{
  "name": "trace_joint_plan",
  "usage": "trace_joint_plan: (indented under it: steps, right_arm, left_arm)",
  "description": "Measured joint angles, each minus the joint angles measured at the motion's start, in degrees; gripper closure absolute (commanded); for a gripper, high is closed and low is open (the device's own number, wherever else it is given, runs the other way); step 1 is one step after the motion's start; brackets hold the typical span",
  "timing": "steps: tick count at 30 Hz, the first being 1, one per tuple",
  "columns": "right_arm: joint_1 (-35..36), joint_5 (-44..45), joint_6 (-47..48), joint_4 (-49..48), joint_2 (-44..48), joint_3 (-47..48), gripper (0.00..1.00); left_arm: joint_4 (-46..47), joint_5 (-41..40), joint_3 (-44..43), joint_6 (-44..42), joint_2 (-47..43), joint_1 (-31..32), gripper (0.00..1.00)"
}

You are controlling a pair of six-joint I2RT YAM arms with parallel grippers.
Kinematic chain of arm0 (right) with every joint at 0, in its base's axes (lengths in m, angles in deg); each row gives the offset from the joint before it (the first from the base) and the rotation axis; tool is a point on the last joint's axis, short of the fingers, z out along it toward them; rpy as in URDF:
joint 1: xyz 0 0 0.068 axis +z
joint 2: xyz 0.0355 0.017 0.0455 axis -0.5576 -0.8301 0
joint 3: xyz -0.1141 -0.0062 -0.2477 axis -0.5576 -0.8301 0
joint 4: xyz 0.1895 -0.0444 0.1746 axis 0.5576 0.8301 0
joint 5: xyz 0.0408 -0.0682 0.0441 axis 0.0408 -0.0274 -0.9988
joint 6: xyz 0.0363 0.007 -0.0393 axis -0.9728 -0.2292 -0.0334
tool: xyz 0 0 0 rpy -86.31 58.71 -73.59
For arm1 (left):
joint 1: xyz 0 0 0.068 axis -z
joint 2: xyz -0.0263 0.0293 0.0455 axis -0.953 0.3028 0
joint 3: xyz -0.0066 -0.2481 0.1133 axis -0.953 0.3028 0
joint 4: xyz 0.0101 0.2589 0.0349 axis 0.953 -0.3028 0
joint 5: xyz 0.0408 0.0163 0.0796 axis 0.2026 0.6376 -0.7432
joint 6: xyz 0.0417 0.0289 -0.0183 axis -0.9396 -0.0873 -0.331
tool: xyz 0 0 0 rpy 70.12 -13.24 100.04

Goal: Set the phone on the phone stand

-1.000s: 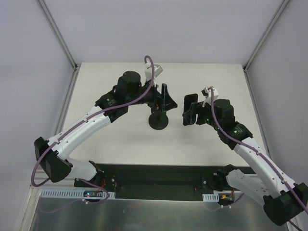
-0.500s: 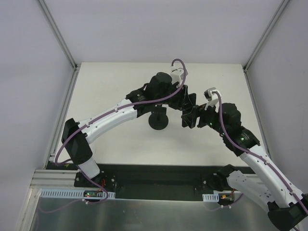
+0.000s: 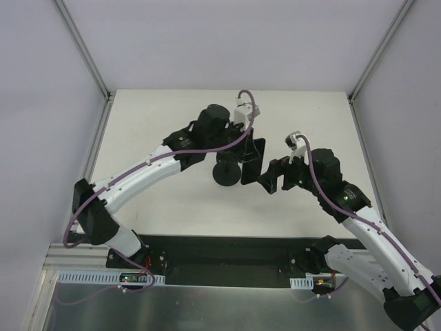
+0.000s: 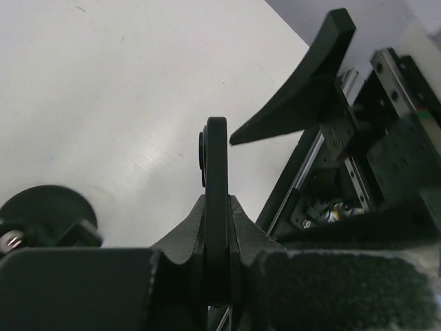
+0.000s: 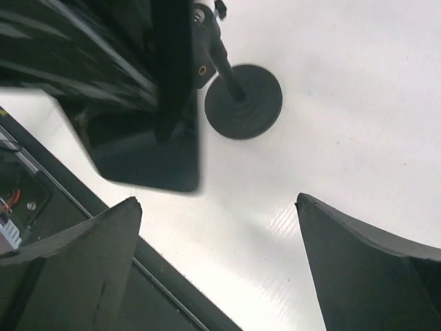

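Note:
The phone (image 3: 253, 164), a thin black slab, hangs above the table just right of the phone stand (image 3: 226, 174), whose round base rests on the white surface. My left gripper (image 3: 247, 146) is shut on the phone. In the left wrist view the phone (image 4: 216, 148) stands edge-on, pinched between the pads of the gripper (image 4: 217, 207), with the stand's base (image 4: 47, 207) low at the left. My right gripper (image 3: 270, 181) is open just right of the phone, apart from it. Its view shows the gripper (image 5: 217, 207) with wide empty jaws, the phone (image 5: 148, 155) and the stand (image 5: 243, 101) beyond.
One finger of the right gripper (image 4: 303, 89) sits close to the phone's right side in the left wrist view. A black rail (image 3: 227, 252) runs along the table's near edge. Frame posts (image 3: 86, 52) stand at the back corners.
My left gripper has reached across, shut on the phone that the right gripper held, and drawn it left toward the stand. The right gripper has opened and let go.

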State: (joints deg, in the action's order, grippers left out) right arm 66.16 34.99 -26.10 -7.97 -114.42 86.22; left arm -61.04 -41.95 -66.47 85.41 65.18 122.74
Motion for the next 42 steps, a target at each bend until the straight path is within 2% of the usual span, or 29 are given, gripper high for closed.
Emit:
trace_joint_plan:
  steps: [6,8,9,10,11,14,18,20,30,38,42]
  right_arm:
    - [0.0,-4.9,1.0,3.2,-2.1,0.3,0.01]
    - [0.0,-8.6,1.0,2.2,-2.7,-0.2,0.12]
    - [0.2,-10.4,0.9,1.6,-3.6,-0.2,0.22]
    - [0.3,-11.6,0.8,0.8,-4.6,-0.2,0.27]
    - [0.7,-12.7,0.4,-0.2,-6.4,0.0,0.31]
    - [2.0,-13.5,-1.2,-2.5,-13.6,1.6,0.34]
    - [4.1,-9.4,-3.5,-4.0,-21.7,4.7,0.53]
    - [5.1,-6.4,-5.0,-3.7,-24.9,7.5,0.57]
    - [13.0,12.7,-10.2,-2.2,-31.5,17.1,0.60]
    - [18.6,30.1,-13.4,2.4,-36.9,23.2,0.66]
    - [20.3,35.7,-14.4,4.2,-39.2,25.2,0.74]
  left_arm:
    - [-2.5,6.6,9.4,-7.3,-17.4,-8.3,1.00]
    - [-2.7,7.1,12.0,-9.1,-23.6,-10.4,1.00]
    - [-3.0,7.1,13.0,-10.0,-26.4,-11.0,1.00]
    - [-3.4,6.9,13.9,-11.0,-29.3,-11.4,1.00]
    - [-3.8,6.4,14.7,-11.8,-31.8,-11.5,1.00]
    - [-5.9,4.2,15.7,-13.6,-36.2,-11.4,1.00]
    - [-9.5,-1.0,16.3,-14.4,-38.1,-11.4,1.00]
    - [-11.1,-4.0,17.9,-14.2,-38.7,-11.5,1.00]
    - [-15.0,-12.7,22.4,-10.7,-44.2,-11.5,1.00]
    - [-15.2,-17.0,23.3,-8.7,-45.0,-11.5,1.00]
    - [-15.1,-17.7,23.7,-8.3,-45.0,-11.5,1.00]
